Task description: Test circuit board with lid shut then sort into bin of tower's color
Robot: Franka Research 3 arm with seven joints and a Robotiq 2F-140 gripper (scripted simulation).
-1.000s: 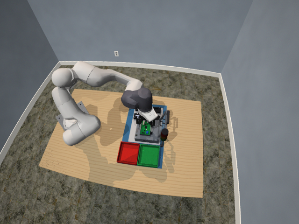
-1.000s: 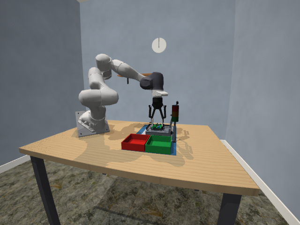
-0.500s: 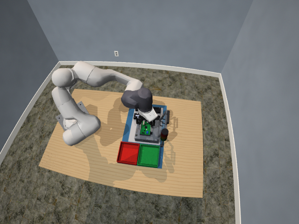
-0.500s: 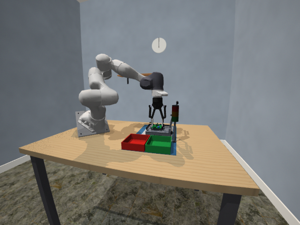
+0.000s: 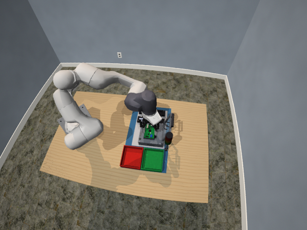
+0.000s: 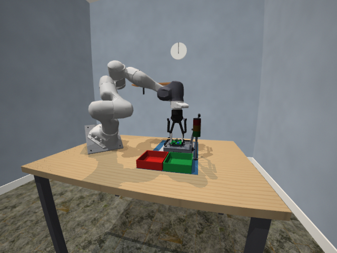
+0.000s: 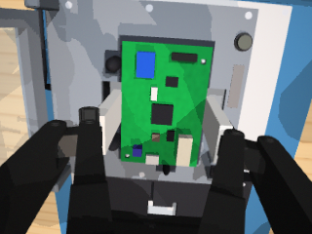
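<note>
The green circuit board [image 5: 149,131] [image 6: 177,142] [image 7: 166,97] is face up just above the grey tester [image 5: 151,143] [image 6: 177,148] [image 7: 78,58]. Its pale connector end is toward the bottom of the wrist view. My gripper [image 6: 177,138] [image 7: 162,107] points straight down over the tester, and its two pads are shut on the board's long edges. A black post [image 7: 113,63] stands on the plate by the board's left edge. The tester's lid [image 5: 171,119] stands open. The signal tower [image 5: 169,137] [image 6: 196,126] beside the tester shows no bright lamp.
The red bin [image 5: 131,154] [image 6: 150,160] and the green bin [image 5: 152,158] [image 6: 178,163] stand side by side in front of the tester on the blue mat [image 5: 129,133] [image 7: 297,97]. The tray behind the tester is mostly hidden by my arm.
</note>
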